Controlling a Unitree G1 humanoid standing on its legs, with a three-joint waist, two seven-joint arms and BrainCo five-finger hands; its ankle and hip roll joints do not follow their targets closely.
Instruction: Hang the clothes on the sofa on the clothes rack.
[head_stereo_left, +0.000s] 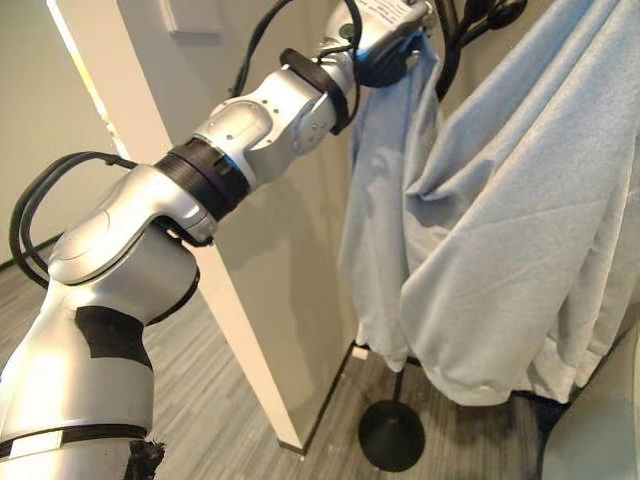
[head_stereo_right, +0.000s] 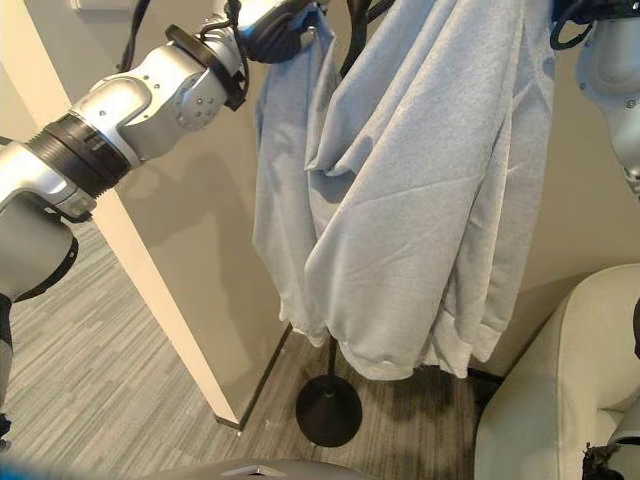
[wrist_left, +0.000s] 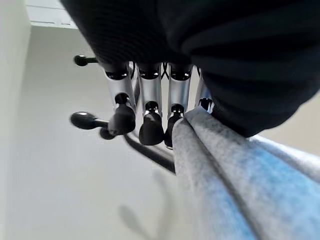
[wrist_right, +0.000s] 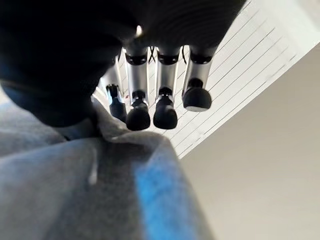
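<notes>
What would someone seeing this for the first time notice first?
A big pale grey garment held up in front of a black coat rack, hanging in folds almost down to its round base on the wood-look floor. The left hand is raised at the rack's pegs with cloth beside its curled fingers, and the right hand holds up the other edge.

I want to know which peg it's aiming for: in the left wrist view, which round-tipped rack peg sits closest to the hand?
The lower peg, its ball tip right beside the left hand's fingers; the other peg sits higher, further off.

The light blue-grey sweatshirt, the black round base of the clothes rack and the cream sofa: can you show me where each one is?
Light blue-grey sweatshirt (head_stereo_right: 420, 200): right eye view, middle of hanging cloth.
Black round base of the clothes rack (head_stereo_right: 329, 412): right eye view, top of disc.
Cream sofa (head_stereo_right: 545, 400): right eye view, curved arm.
</notes>
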